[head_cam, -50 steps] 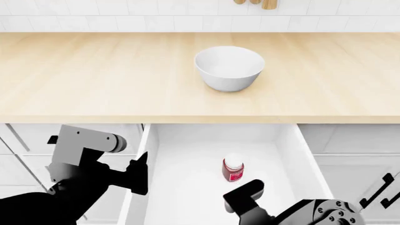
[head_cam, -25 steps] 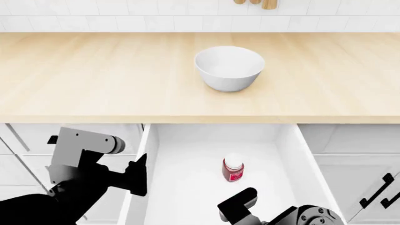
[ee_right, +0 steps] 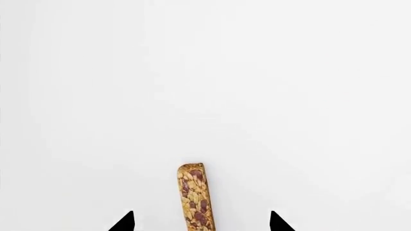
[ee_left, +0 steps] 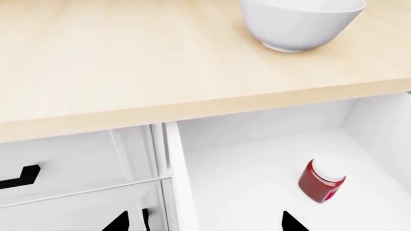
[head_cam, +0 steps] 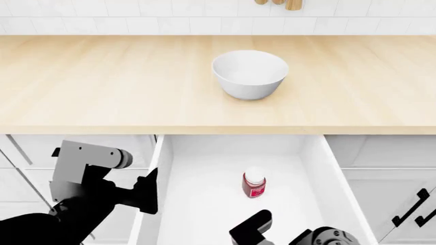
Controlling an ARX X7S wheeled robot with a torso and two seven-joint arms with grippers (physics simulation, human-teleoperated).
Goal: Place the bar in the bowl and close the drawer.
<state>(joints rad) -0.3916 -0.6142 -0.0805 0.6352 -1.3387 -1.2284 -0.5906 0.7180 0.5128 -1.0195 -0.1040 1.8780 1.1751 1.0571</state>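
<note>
The white bowl (head_cam: 249, 74) stands upright on the wooden counter and also shows in the left wrist view (ee_left: 301, 21). Below it the white drawer (head_cam: 197, 204) is pulled open; its interior shows in the left wrist view (ee_left: 250, 163). The tan grainy bar (ee_right: 192, 195) lies flat on the drawer's white floor, seen only in the right wrist view. My right gripper (ee_right: 201, 222) is open, with one fingertip on each side of the bar and apart from it. In the head view it (head_cam: 248, 229) covers the bar. My left gripper (ee_left: 205, 222) is open and empty over the drawer's left wall (head_cam: 146, 191).
A red jar with a white lid (head_cam: 253, 185) lies in the drawer's middle, also in the left wrist view (ee_left: 322, 179). The wooden counter (head_cam: 102, 81) overhangs the drawer's back. Small drawers with a black handle (ee_left: 19, 175) are to the left. Cabinet handles (head_cam: 415, 206) are at the right.
My right arm has drawn back toward the drawer's front and a little left, lower in the head view. My left arm has shifted slightly. The jar and bowl have not moved.
</note>
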